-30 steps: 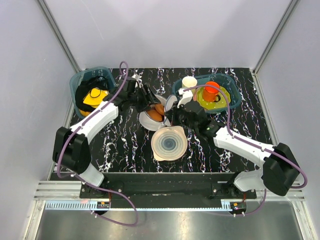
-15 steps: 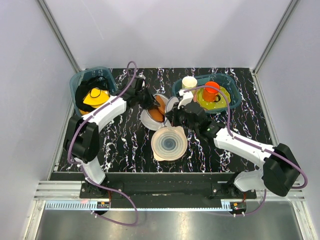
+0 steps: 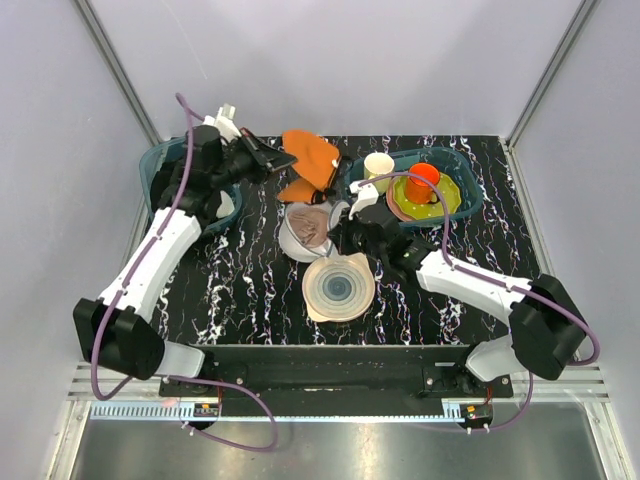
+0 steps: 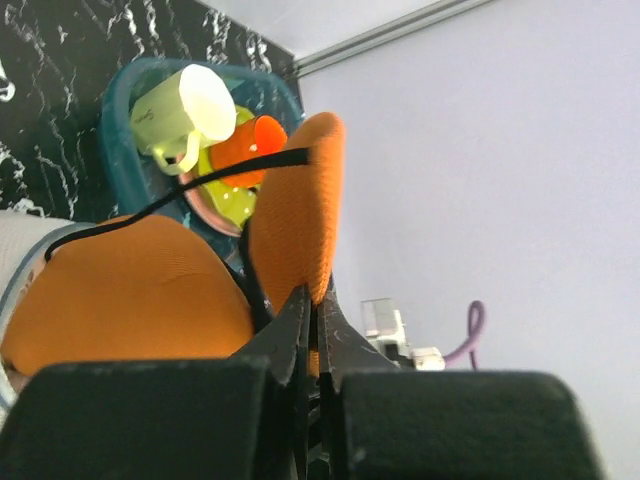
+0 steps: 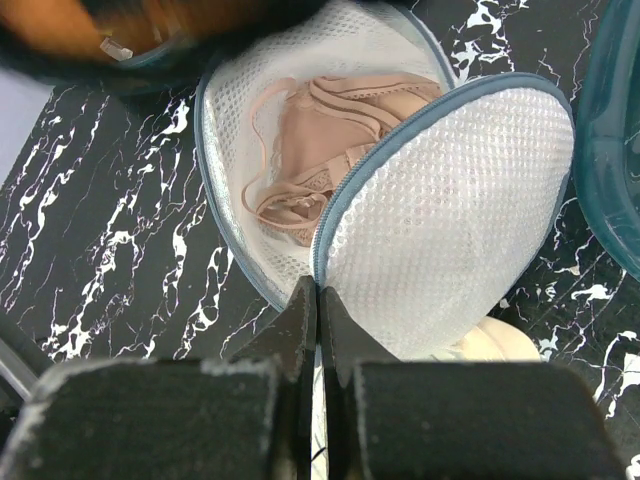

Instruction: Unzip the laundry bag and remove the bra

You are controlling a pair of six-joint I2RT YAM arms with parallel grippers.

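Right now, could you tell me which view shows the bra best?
The left wrist view: the bra hangs close up from my left gripper, black straps visible. The top external view shows it smaller, held up over the bag; the right wrist view shows only a blurred part of it.

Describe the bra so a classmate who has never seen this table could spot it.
Start at the black marbled table, then find the open white mesh laundry bag just beyond the ringed plate. The bra is held aloft near it: orange with thin black straps, unlike the pale pink-beige garment inside.
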